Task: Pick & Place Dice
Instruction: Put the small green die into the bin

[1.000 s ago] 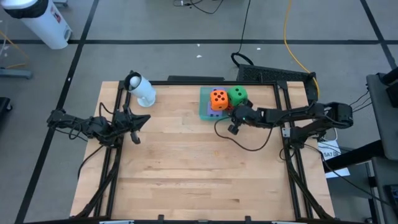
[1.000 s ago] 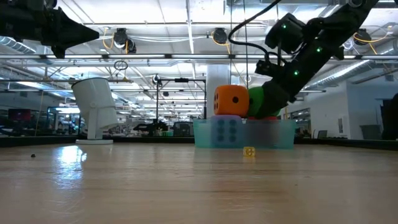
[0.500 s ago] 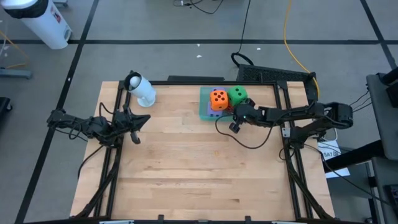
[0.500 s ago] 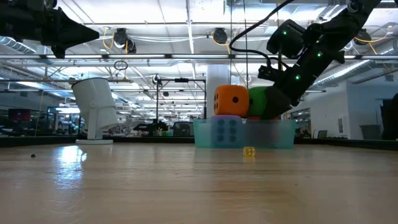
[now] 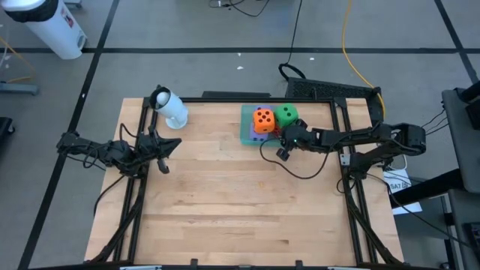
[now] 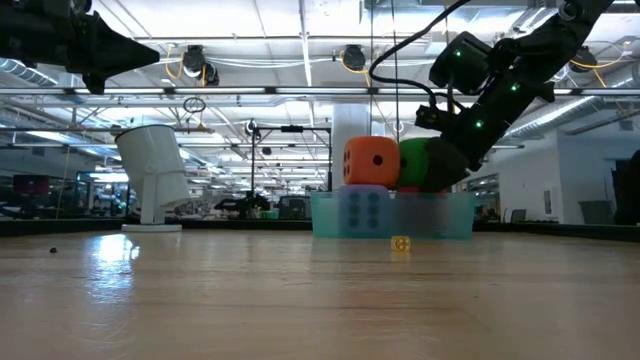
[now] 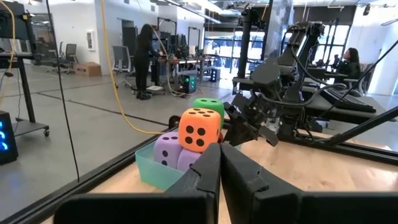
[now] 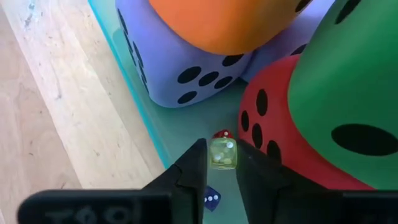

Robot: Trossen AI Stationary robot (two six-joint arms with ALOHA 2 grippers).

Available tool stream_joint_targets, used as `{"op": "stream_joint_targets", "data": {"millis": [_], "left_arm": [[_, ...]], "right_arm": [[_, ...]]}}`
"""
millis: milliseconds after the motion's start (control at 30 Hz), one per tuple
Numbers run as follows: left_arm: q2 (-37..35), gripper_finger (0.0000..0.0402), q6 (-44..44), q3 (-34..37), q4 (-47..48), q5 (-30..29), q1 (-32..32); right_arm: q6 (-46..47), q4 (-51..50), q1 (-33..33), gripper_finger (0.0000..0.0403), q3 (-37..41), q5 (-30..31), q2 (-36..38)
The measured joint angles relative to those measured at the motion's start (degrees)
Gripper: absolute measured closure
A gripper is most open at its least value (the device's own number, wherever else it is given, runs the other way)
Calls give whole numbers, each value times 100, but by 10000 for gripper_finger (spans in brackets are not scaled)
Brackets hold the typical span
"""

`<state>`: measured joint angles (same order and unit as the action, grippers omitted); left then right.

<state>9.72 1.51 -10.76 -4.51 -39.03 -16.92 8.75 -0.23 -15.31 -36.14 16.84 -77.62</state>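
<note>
The left gripper [image 7: 219,149] hangs clenched shut above the table's [image 5: 240,202] left side. Across the wood, the teal tray [image 6: 440,215] holds the dice: two purple-blue dice [image 8: 180,68] and the red one [image 8: 267,130] at the bottom, orange [image 5: 263,118] and green [image 5: 286,115] stacked on top. The right gripper [image 5: 285,135] reaches into the tray beside the red die, a tiny yellow cube [image 8: 222,154] at its tip; whether grasped or released, I cannot tell

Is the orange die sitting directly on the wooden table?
No, the orange die rests on top of the purple dice inside the teal tray.
</note>
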Motion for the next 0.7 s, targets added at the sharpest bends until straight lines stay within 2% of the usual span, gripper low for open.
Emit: {"op": "stream_joint_targets", "data": {"millis": [267,700], "left_arm": [[2,382,12,0,0,0,1],[1,382,-89,0,0,2,0]], "right_arm": [[94,59,0,295,4,92,-7],[106,205,4,203,7,-92,-11]]}}
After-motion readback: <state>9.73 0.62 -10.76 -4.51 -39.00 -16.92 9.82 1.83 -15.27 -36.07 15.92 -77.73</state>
